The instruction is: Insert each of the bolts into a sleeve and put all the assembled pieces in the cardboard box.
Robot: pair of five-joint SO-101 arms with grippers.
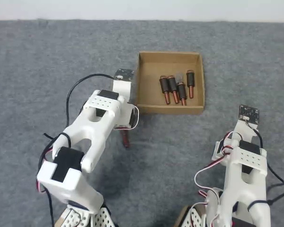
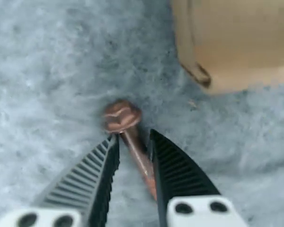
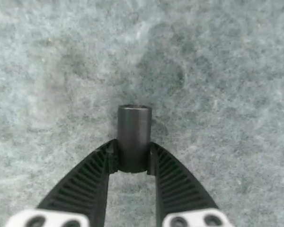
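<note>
Closing on a copper hex-head bolt point(image 2: 122, 116) with the left gripper point(image 2: 132, 136), at seven o'clock of the brown cardboard box point(image 1: 168, 109), and pinching a dark cylindrical sleeve point(image 3: 134, 126) in the right gripper point(image 3: 132, 144), probably needing shank-to-bore alignment next.

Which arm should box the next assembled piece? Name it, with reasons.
Left, probably. The left gripper, closing on the bolt, sits right beside the cardboard box. The right gripper, holding the sleeve, sits farther from it.
</note>
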